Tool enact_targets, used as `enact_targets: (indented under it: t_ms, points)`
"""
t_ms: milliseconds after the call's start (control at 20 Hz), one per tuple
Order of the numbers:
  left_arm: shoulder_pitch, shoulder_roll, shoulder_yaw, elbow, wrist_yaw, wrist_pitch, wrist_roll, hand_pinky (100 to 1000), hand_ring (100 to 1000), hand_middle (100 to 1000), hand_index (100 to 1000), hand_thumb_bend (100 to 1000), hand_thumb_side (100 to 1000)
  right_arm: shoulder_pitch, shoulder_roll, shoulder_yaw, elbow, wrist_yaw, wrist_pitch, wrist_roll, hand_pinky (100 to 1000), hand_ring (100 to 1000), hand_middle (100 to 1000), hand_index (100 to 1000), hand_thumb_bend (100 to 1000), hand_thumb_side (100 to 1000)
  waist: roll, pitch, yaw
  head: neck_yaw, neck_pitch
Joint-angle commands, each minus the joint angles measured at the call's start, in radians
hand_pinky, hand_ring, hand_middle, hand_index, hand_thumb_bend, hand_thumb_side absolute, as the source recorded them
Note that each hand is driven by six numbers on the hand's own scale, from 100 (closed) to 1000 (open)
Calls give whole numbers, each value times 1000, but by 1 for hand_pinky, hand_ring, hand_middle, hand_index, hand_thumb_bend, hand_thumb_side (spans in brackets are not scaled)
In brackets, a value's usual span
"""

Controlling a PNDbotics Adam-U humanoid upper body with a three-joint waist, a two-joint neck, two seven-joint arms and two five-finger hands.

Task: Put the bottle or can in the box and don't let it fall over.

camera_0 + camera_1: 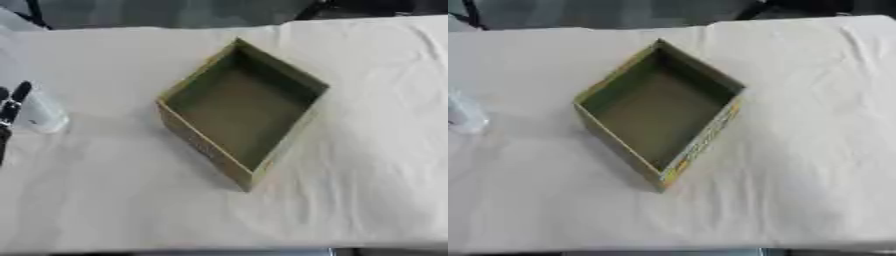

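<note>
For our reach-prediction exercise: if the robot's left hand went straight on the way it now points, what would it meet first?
Probably the clear bottle, right beside the left hand at the view's left edge; they may already touch, depth is unclear. The box lies well off that line.

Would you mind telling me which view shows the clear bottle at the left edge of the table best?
The left eye view shows the clear bottle best: most of its pale body is in frame, with the left robot hand beside it. The right eye view catches only a cropped sliver of it at the left border, and no robot hand.
</note>
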Motion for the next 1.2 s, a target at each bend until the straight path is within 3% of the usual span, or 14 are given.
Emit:
enact_targets:
  t_ms: [50,1200]
  points:
    - [-16,17,2,-21,-1,2,-3,714,394,314,1000,685,737,-18,-21,-10,-18,8,1,-2,800,735,718,879,100,720,-3,-21,2,21,-18]
    - [-24,19,-13,-21,10,11,-6,692,397,312,1000,686,737,-27,-18,-6,-18,13,1,0,800,735,718,879,100,714,-8,-30,18,106,-76]
